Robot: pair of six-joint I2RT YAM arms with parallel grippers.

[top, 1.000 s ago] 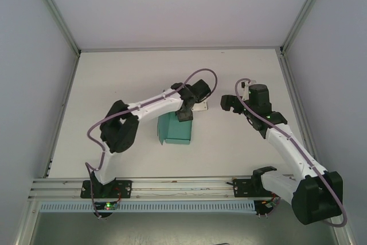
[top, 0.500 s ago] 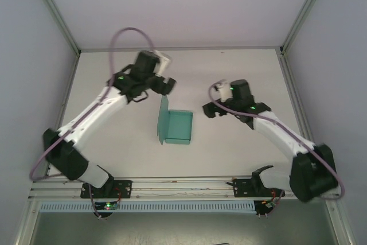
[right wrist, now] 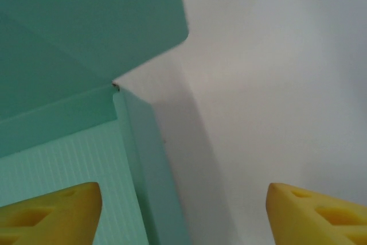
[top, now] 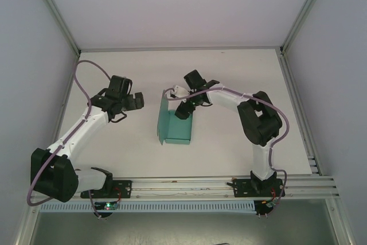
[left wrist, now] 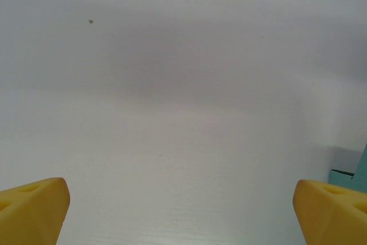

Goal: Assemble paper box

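The paper box point(top: 176, 127) sits in the middle of the worktop point(top: 241, 73), between the two arms. It is already folded into a low tray with its walls up, and a flap point(top: 162, 112) along its left side stands upright. Nothing lies inside it: its floor is bare card in the top view and in the right wrist view.

The step in hand looks like finishing the last folds, worked from the box's far edge. The right jaws hang over that edge, fairly wide apart and gripping nothing. One fingertip point(right wrist: 51, 206) is over the box floor and the other over the worktop, with a side wall point(right wrist: 150, 164) between them. The next move probably calls for settling onto that wall or the flap and pressing gently, since thin card creases easily.

The left jaws stand fully open and empty over bare worktop, well left of the box.
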